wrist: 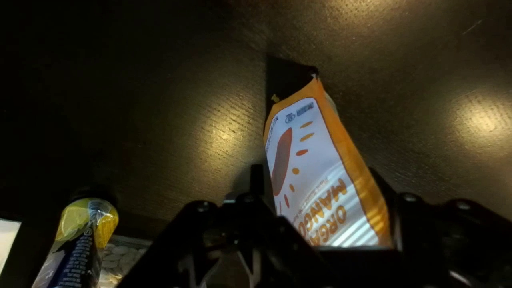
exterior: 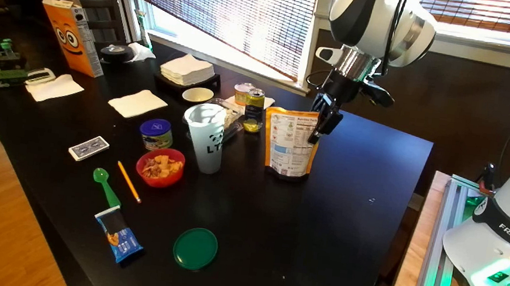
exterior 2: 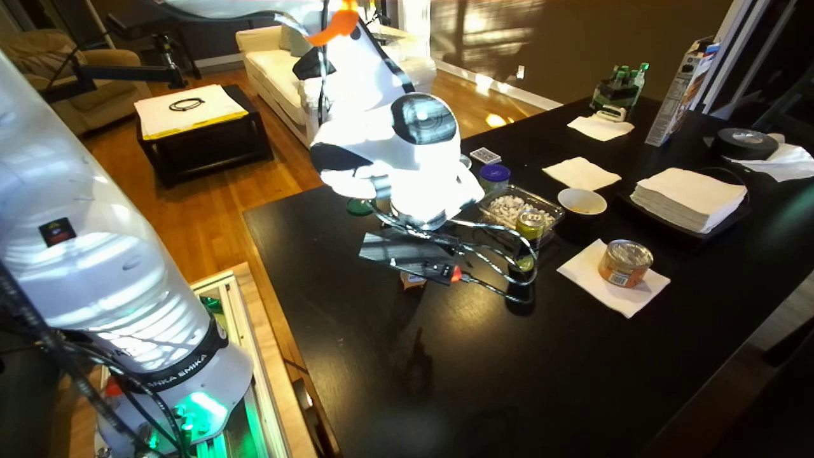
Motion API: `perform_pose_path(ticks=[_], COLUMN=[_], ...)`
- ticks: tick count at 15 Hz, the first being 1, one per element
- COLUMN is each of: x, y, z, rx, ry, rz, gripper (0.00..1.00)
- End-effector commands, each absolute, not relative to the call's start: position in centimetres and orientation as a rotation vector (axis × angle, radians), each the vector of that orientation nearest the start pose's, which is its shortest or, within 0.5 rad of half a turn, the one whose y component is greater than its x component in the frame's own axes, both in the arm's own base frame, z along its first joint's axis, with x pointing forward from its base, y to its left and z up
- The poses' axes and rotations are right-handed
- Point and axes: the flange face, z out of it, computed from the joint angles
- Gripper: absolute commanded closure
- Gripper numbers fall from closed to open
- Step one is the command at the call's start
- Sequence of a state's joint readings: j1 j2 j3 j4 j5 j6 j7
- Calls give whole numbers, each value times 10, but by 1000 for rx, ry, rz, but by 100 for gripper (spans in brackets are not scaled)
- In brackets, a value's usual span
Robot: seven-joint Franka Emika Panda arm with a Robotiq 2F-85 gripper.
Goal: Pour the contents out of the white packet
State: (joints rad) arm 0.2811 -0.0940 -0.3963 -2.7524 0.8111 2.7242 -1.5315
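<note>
Nearest, in an exterior view, a green lid [exterior: 195, 249] and a blue wrapper [exterior: 119, 235] lie on the tabletop [exterior: 321, 235], a red bowl [exterior: 160, 183] and pale cup [exterior: 206, 140] beyond. Near the cup the white packet [exterior: 289, 143] stands upright, its top between the partly spread jaws; whether they grip it, I cannot tell. Farther back stands an orange carton [exterior: 71, 37].

Orange edges a white packet [exterior: 289, 142], its front, in the wrist view, lettered in orange and dashed with orange and red. The table [exterior: 244, 241] is black, the bowl [exterior: 162, 182] red, the spoon [exterior: 110, 194] and round lid [exterior: 195, 249] green, the pencil [exterior: 129, 182] yellow, the wrapper [exterior: 120, 239] mostly blue. A black panda marks the pale cup [exterior: 203, 144]; a wide-eyed smiling face, the orange box [exterior: 71, 38]. The gripper [exterior: 320, 130] is black, the robot arm [exterior: 376, 18] white and black.
</note>
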Motion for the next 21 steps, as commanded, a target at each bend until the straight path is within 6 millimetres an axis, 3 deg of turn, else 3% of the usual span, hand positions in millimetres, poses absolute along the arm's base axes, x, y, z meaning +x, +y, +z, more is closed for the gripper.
perform_pose_path(ticks=[1,5,8,10,11,13,18,21], x=[390,402,417,429,433,431,421,422], y=[-64,-52,-42,-30,-27,-20,5,18], z=[240,249,239,243,251,295,336,373], rx=[-2752,-2827,-2913,-2962,-2990,-3072,-3195,-3201], ry=[-943,-970,-1002,-1024,-1029,-1047,-1154,-1213], rz=[-387,-284,-150,-91,-57,56,466,676], gripper=[70,97,100,99,98,98,98,98])
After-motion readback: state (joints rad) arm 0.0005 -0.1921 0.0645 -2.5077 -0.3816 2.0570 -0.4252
